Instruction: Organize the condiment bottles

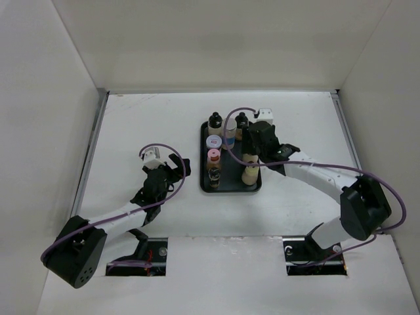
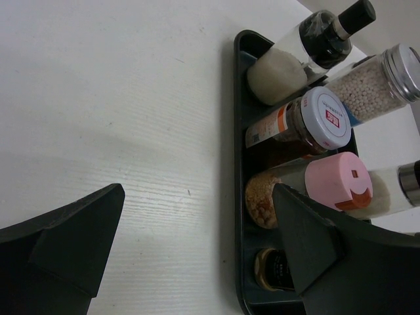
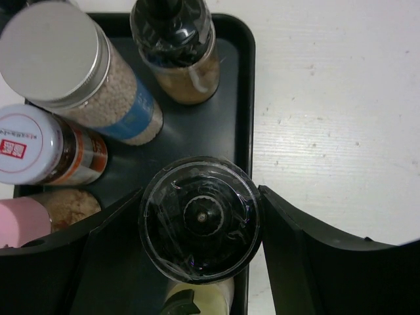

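Standing in two near-to-far rows inside the black rectangular plastic tray [image 1: 205, 180] at the middle of the white table [image 1: 144, 118], the condiment bottles [image 1: 213, 146] fill a small part of the top view. The left row has a black-capped clear bottle [image 1: 214, 121] farthest, then a white-lidded brown jar [image 1: 214, 141], a pink-capped jar [image 1: 213, 156] and a small dark jar [image 1: 214, 176] nearest. A cream-coloured bottle [image 1: 250, 174] stands at the near end of the right row. The right arm [image 1: 315, 174] reaches from the near right over that row, with the right gripper [image 1: 251, 152] above the tray. The left arm [image 1: 118, 216] is bent, and the left gripper [image 1: 174, 167] sits over bare table left of the tray, apart from it.

In the left wrist view the left gripper gapes wide, with only table between its fingers [image 2: 72, 249]. To the right the tray's left row is in sight: cream powder in the black-capped clear bottle, tan chunks in the pink-capped jar.

In the right wrist view the right gripper's fingers lie against both sides of a clear-topped black grinder bottle [image 3: 200, 220] that is held just above the tray's right row. Farther off stand a silver-capped, blue-labelled jar of pale grains [image 3: 59, 59] and a black-capped bottle of brown powder [image 3: 174, 52].
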{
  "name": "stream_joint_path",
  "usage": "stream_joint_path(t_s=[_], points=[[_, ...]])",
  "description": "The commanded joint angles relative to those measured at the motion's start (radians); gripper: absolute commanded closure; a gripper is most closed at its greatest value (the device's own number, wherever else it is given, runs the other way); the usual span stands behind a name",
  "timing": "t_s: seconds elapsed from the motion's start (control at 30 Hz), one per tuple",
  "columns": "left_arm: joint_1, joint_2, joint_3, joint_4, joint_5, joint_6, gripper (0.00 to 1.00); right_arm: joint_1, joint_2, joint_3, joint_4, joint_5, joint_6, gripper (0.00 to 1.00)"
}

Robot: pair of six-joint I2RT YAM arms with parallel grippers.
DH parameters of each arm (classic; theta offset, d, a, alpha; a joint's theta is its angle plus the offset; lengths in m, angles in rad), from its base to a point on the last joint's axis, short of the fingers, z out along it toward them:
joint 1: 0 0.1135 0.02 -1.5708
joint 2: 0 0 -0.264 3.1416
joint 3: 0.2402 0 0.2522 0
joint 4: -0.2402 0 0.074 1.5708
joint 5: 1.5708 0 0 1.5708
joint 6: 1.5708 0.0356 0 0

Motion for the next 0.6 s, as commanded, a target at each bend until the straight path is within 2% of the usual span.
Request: stream_joint_path(t_s=[0.0,0.47,0.57], points=[[0.006,-0.019,-0.004,0.054,0.007,-0.01,0.0,0.017,-0.018,0.009,0.08,0.005,-0.005,0.4],[0.006,-0.011,-0.002,0.054,0.013,-0.012,0.0,0.038,-0.037,-0.065,0.075,-0.015,0.018,0.4],[0.003,-0.016,0.001,0.054,0.012,-0.012,0.0,0.04,-0.038,-0.077,0.075,-0.006,0.02,0.33]])
